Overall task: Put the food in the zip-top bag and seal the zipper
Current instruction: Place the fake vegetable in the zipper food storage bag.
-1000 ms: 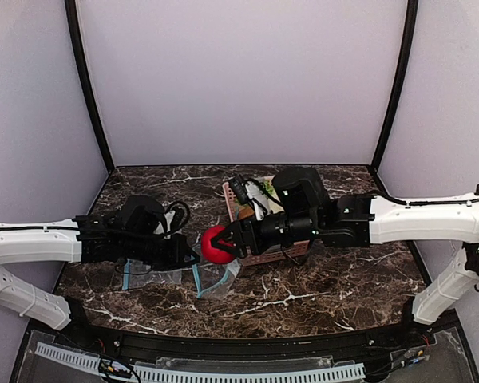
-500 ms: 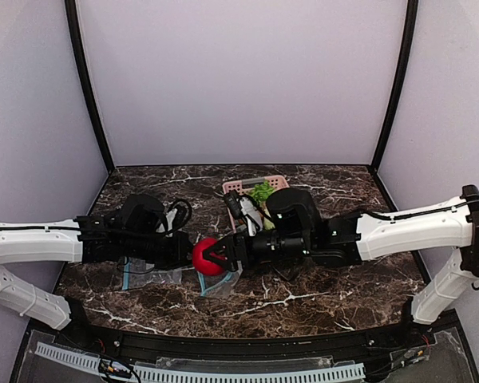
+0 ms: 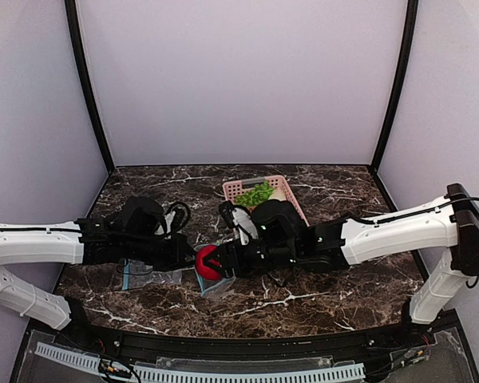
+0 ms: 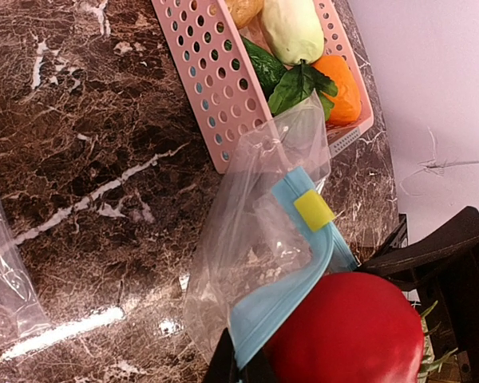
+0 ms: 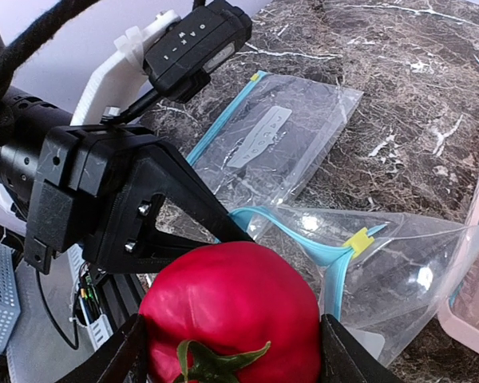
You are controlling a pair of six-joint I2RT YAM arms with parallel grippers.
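Farthest to the left of the pink basket (image 3: 241,187), a second clear bag (image 3: 144,276) is lying flat on the dark marble surface (image 3: 343,279), untouched. Just right of it, and still left of the basket, the left gripper (image 3: 188,257) is pinching shut on the light blue zipper (image 4: 303,273) of the zip-top bag (image 4: 255,239). It is lifting that edge so the bag's mouth is gaping, while the far end of the bag is resting against the basket's near wall. A yellow slider (image 4: 314,210) is sitting on the zipper, on the part nearer the basket. Right at the mouth, on the side away from the basket, the red tomato (image 3: 206,261) is hanging between the fingers of the right gripper (image 5: 231,351), which is clamping it from both sides. The tomato is pressing close to the zipper, and whether any of it is already inside cannot be told. In the basket itself an orange fruit (image 4: 345,89), green leaves (image 4: 297,84) and a pale rounded piece (image 4: 291,28) are lying together.
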